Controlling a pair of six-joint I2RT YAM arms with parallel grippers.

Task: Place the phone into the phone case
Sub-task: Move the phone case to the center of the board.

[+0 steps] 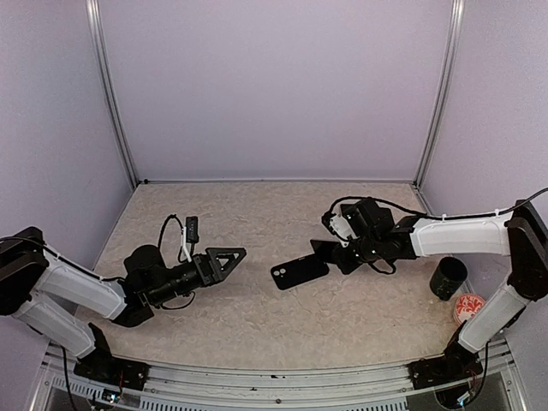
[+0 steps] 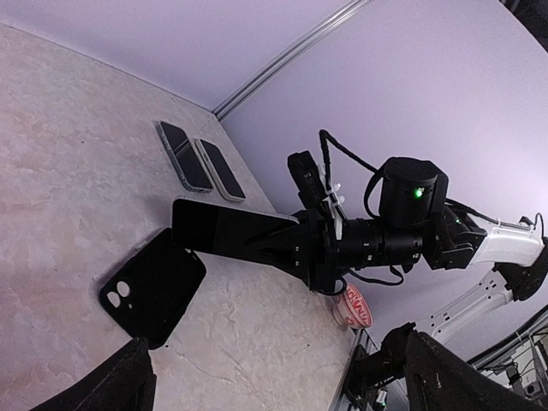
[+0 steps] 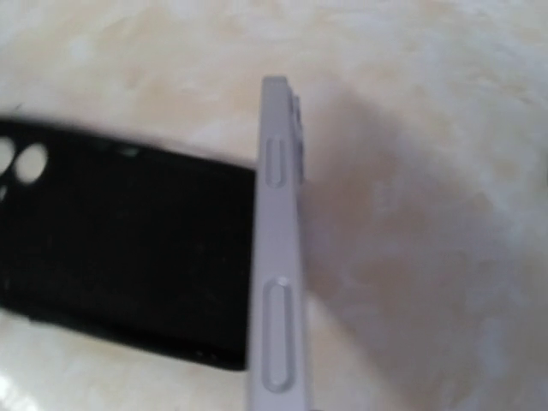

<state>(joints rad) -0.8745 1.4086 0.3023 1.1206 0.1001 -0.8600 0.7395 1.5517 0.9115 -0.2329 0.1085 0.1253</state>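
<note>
Table [image 1: 257, 214]: one pale marbled surface carrying everything below.

Arms: two. The left gripper [image 1: 231, 262] stands wide, holds nothing and touches nothing. The phone case lies ahead of its fingertips, apart from them. The right gripper [image 2: 291, 240] is clamped on the phone.

Phone case [image 1: 300, 274]: one, a black shell lying flat on the table with two round camera openings at one corner. It sits just below and ahead of the right gripper's fingertips, under the free end of the phone.
- Handling, as judged: thin, light, probably somewhat flexible at the rim.
- It is likely to skid on this smooth surface when pressed.
- The empty left gripper would do best to pin one long rim or a corner away from the camera openings.

Phone [image 2: 223, 229]: one in hand, a dark slab with a pale metal edge and side buttons. It is gripped at one end, the rest projecting ahead of the fingertips above the case (whether it touches the case cannot be told).
- Handling, as judged: rigid, smooth-faced and slippery, dense for its size.
- Held by one end, it could pivot in the grip when a corner is pushed into the shell.

Other flat slabs: two, one [image 2: 182, 156] beside the other [image 2: 221, 169], well beyond the right gripper near the wall. Both are dark with pale rims, and whether they are bare phones or cased ones cannot be told.

Containers: one dark cup [image 1: 448, 277] and one red-and-white tub [image 1: 468, 306], both behind the right gripper beside its arm.
</note>
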